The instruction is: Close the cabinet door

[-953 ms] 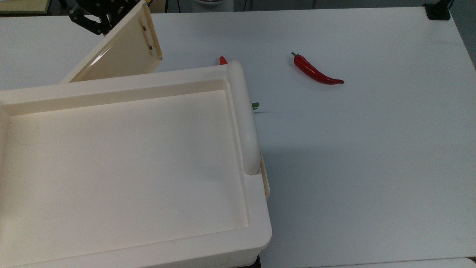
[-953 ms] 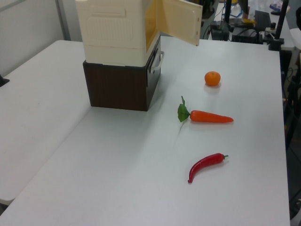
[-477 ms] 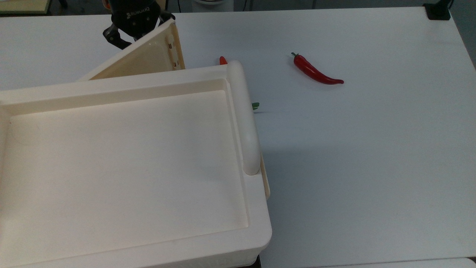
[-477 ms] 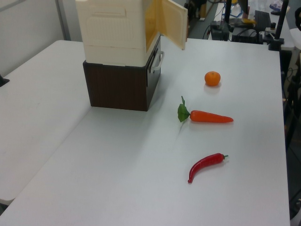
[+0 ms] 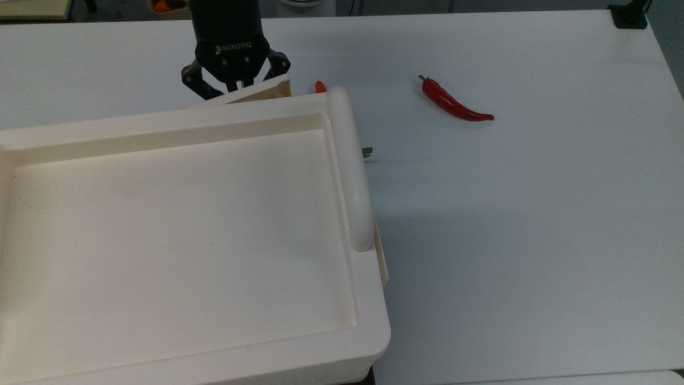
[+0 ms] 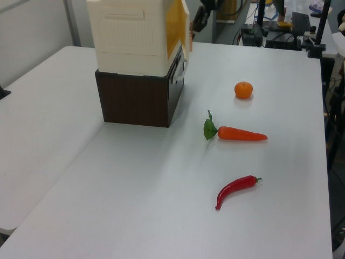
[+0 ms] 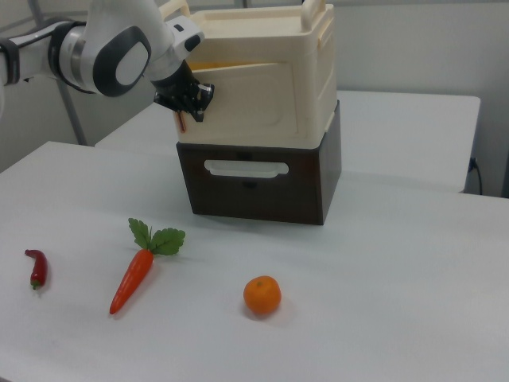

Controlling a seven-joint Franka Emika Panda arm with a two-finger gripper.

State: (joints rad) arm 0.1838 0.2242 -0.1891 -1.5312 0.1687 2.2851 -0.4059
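The cream cabinet stands on a dark brown box. Its cabinet door is nearly against the cabinet front, with a narrow yellowish gap left along its free side. My black gripper rests against the outer face of the door near its free edge. In the top view it sits just behind the cabinet's far rim, to the left of the thick white bar handle.
On the white table lie a red chili, a carrot with green leaves and an orange. The brown box has a drawer handle.
The door has swung from wide open to almost shut. My gripper has followed it toward the top view's right and nearer to the cabinet.
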